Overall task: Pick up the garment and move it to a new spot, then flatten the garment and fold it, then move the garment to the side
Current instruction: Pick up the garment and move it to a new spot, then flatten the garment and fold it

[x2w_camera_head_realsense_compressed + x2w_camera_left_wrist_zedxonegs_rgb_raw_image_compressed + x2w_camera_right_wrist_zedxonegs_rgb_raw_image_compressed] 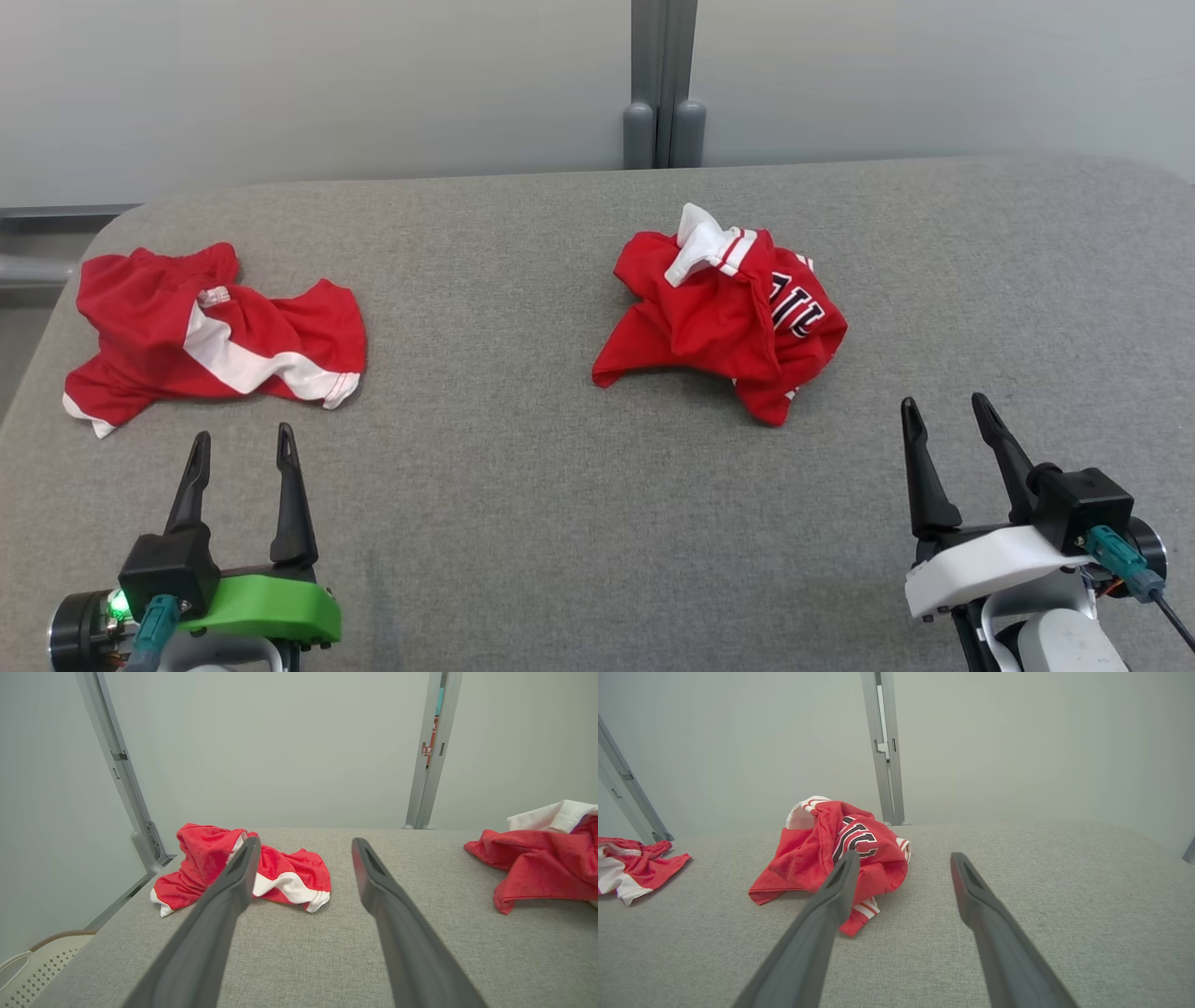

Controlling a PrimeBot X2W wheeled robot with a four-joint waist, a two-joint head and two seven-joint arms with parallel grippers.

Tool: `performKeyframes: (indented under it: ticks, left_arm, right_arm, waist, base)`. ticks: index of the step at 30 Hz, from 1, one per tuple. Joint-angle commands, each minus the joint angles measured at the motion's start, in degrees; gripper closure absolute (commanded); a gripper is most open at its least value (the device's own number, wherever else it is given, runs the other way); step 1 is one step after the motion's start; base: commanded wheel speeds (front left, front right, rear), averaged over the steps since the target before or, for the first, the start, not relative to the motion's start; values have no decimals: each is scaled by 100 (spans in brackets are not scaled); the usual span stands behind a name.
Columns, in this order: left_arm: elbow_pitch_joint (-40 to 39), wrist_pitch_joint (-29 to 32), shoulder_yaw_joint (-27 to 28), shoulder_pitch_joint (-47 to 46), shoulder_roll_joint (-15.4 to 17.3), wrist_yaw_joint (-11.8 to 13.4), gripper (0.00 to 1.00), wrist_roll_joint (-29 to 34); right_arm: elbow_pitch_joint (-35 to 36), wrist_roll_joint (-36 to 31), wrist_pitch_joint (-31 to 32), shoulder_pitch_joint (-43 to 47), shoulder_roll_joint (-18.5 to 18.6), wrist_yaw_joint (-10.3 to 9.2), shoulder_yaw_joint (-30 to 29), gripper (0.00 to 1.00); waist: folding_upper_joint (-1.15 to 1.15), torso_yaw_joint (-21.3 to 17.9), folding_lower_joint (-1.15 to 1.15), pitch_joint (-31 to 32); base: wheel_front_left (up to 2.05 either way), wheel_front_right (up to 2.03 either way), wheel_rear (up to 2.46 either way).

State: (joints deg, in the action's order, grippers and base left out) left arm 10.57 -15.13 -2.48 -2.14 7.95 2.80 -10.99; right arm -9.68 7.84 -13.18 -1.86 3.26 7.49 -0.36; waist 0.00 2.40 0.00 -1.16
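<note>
a grey worktop takes up the lower part of the head view. a red shirt lies in a crumpled heap a little right of the middle of the frame. it has a white collar on top and dark letters on its right side. red shorts with a white stripe lie bunched up at the left of the frame, near the worktop's left edge. the two are well apart.

the left end effector is at the lower left, its two dark fingers spread wide and empty. it is just below the shorts and not touching them. the right end effector is at the lower right, spread wide and empty too. it is near the shirt, to its lower right, and apart from it.

a grey post stands behind the worktop at the top middle. in the left wrist view a pale basket with little holes shows in the lower left corner.
</note>
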Motion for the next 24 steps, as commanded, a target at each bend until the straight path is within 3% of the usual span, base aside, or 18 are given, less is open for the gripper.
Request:
performKeyframes:
  ticks: [1, 24]
  left_arm:
    - [-3, -2, 29, 68, -20, -24, 0, 38]
    - [70, -2, 229, -72, -170, -222, 0, 241]
  right_arm:
    - [34, -33, 16, 39, -4, 0, 2, 0]
    - [27, -39, 42, -39, -20, 0, -8, 0]
  waist:
    - [0, -10, 0, -17]
    - [0, -33, 0, -35]
  base:
    - [0, 0, 0]
    - [0, 0, 0]
